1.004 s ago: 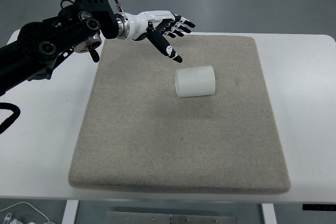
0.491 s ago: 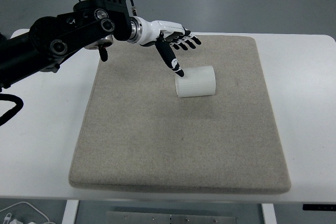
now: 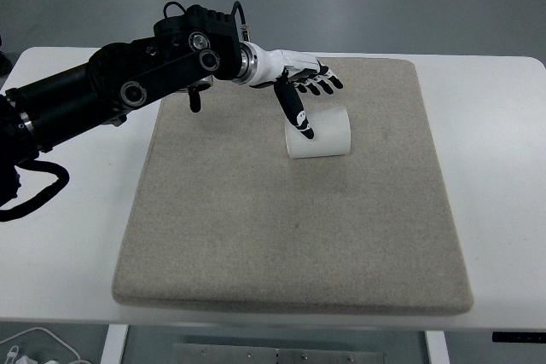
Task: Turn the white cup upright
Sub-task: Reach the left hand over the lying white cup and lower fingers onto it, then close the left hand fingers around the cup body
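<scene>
Reaching further in than a moment ago, the left hand (image 3: 300,89) has travelled from just beyond the cup to a spot directly over the cup (image 3: 317,133), which has not shifted. That cup lies on its side in the far half of the mat, a little right of the mat's middle, its length running left to right. Fingers (image 3: 324,84) are spread and relaxed, holding nothing, with the thumb (image 3: 295,111) pointing down toward the cup's left end; whether the tip is touching cannot be told from above. No right hand shows. The step now seems to be setting a grasp. To do it well, the hand should probably lower so that thumb and fingers come down on opposite sides of the cup's round wall, near the middle of its length, before closing. Closing too early, or pushing with the thumb alone, would likely roll the cup along the mat. Which end is the mouth cannot be made out, so the turn of the wrist should be chosen once that is clear.
</scene>
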